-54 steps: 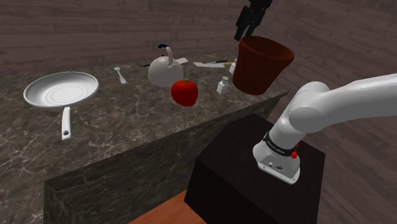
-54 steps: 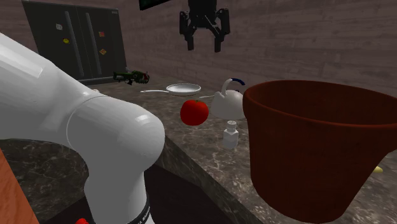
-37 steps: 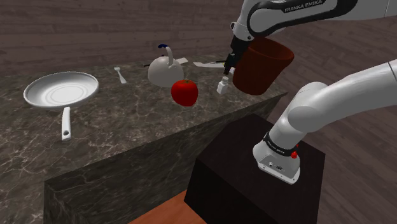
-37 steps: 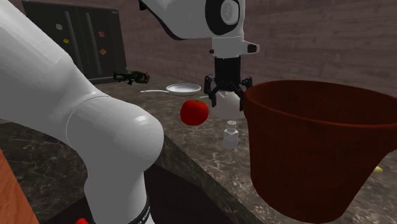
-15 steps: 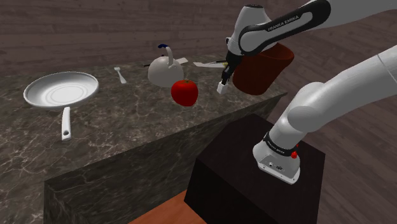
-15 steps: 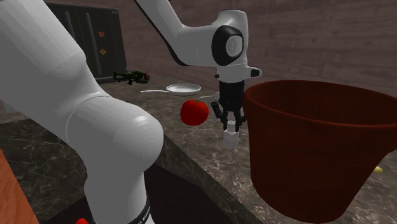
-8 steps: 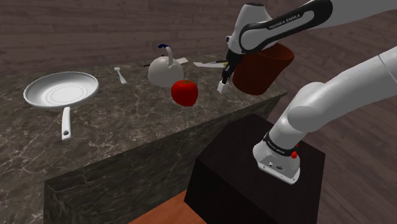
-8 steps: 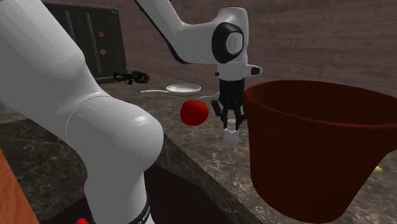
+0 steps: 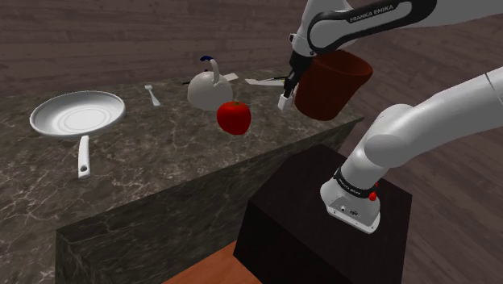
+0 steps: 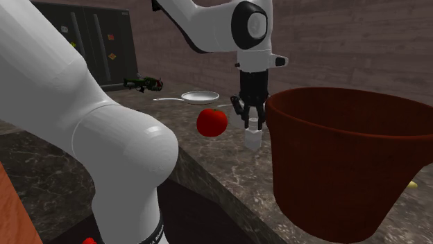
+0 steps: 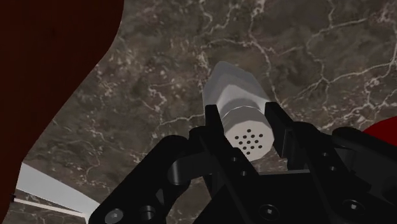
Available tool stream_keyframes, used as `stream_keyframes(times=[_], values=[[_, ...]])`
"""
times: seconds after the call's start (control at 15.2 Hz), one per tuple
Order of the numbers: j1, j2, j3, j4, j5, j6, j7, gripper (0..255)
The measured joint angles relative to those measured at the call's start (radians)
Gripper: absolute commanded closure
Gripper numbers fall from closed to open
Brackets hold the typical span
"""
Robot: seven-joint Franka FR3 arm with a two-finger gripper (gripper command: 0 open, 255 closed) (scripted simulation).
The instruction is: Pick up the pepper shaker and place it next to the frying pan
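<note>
Got it: tool [image 10: 251, 123] pinching the white pepper shaker [image 10: 253, 136], black fingers [image 11: 213, 122] pressed to both sides of its holed cap. Hanging upright just off the dark marble table [image 9: 161, 161], near the end by the stand, close to the table's front edge. Tucked between the red apple [image 9: 234, 117] and the big brown pot [image 9: 332, 81], just beside the pot's wall. Way over at the table's opposite end, a white frying pan [image 9: 77, 113], well apart from the shaker. Behind the apple, toward the back edge, a white kettle [image 9: 209, 89].
</note>
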Motion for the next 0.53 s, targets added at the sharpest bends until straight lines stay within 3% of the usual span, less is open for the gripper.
stream_keyframes(times=[0.53], values=[[0.003, -0.051, 0.014, 0.079, 0.011, -0.129, -0.003, 255]])
